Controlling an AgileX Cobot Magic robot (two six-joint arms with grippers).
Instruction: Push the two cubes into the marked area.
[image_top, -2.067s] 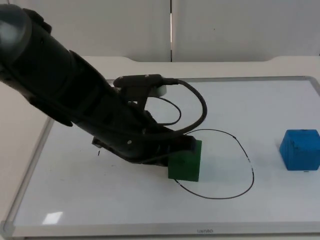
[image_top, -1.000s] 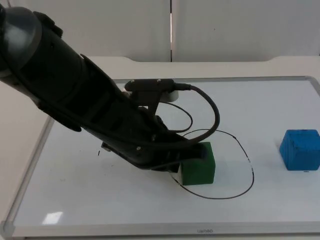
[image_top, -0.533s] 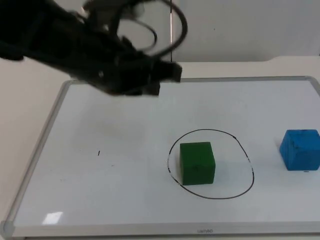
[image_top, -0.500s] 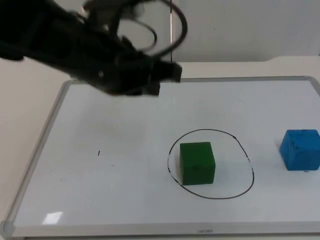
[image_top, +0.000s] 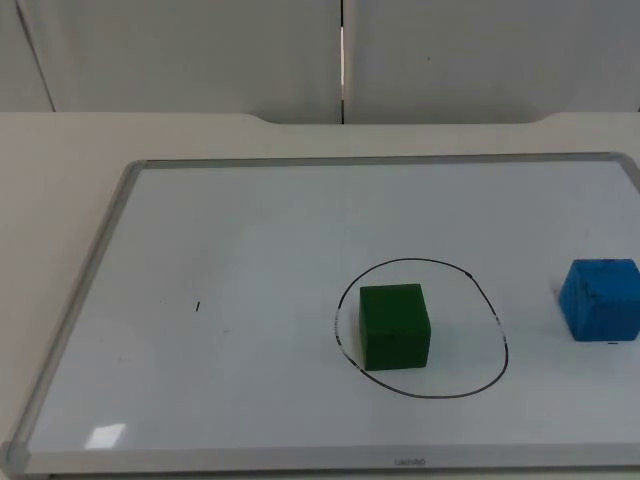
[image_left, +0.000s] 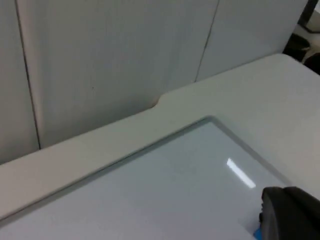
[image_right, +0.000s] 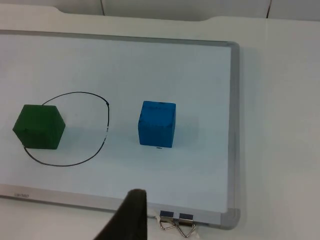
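Green cube (image_top: 394, 327) sits inside the black drawn oval (image_top: 421, 328) on the whiteboard (image_top: 250, 230), close to the oval's left side. The blue cube (image_top: 600, 299) stands outside the oval, well apart from the green one, near the board's right edge. The right claw (image_right: 131, 216) hangs above the board's front frame, with the blue cube ahead of it and the green cube ahead and to its left; I cannot tell if its fingers are apart. The left claw (image_left: 289, 214) is raised near a far corner of the board; it is shut. Two binder clips (image_right: 178, 223) are clamped on the board's front edge beside the right claw.
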